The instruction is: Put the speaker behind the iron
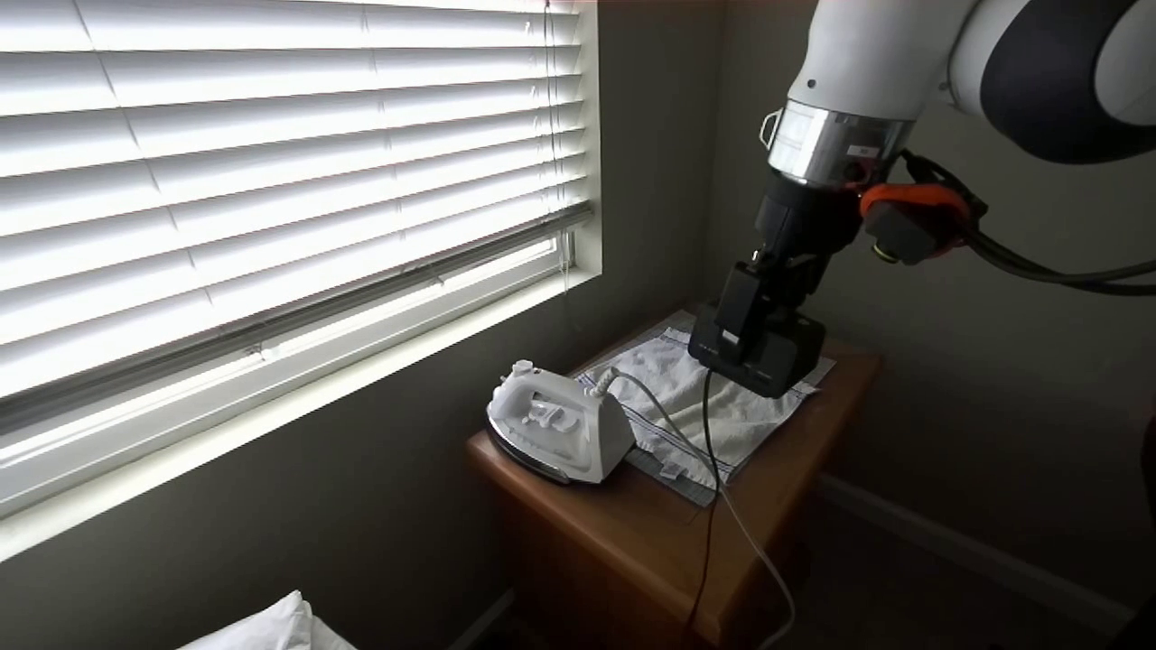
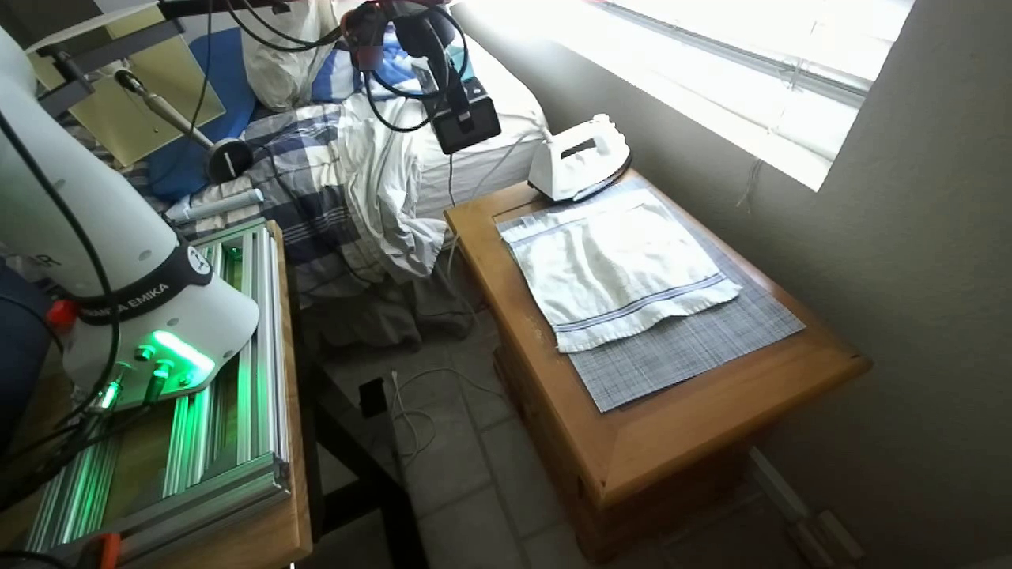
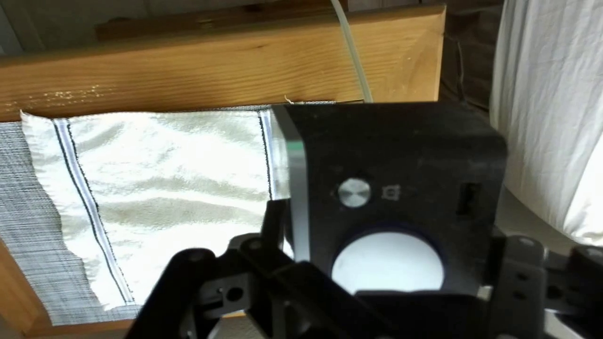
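Note:
The speaker is a dark box, seen in both exterior views [image 1: 784,359] [image 2: 472,130]. The wrist view shows its black face with a round silver knob and a white disc [image 3: 400,150]. My gripper [image 1: 759,316] is closed around its sides, one finger on each side, also seen in the wrist view [image 3: 386,235]. The speaker hangs in the air above the table level, with a thin black cable below it. The white iron [image 1: 578,442] stands on the wooden table's end, close to the window wall; it also shows in an exterior view [image 2: 563,175]. The wrist view does not show the iron.
A white striped towel [image 2: 617,253] lies on a grey placemat [image 2: 680,367] on the wooden table [image 2: 656,454]. The iron's pale cord [image 1: 741,519] runs over the table edge. A window sill [image 1: 397,370] runs beside the table. A bed [image 2: 506,79] stands beyond the iron.

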You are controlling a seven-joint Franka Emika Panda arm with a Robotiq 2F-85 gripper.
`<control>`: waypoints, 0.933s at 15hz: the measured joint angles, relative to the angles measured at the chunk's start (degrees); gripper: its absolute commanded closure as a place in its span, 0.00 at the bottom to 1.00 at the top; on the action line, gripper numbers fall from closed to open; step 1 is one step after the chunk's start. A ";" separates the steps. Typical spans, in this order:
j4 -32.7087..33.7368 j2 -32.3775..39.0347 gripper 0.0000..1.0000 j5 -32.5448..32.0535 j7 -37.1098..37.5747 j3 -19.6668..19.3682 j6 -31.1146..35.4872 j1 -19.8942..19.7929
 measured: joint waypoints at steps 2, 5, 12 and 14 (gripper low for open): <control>-0.03 0.24 0.38 0.00 -0.02 0.91 -0.20 -0.85; 1.25 1.42 0.38 0.98 -0.12 3.46 -2.39 -1.15; 10.10 10.53 0.38 6.25 -0.49 7.70 -5.06 -0.07; 12.89 14.20 0.38 6.40 -0.24 7.66 -5.28 0.20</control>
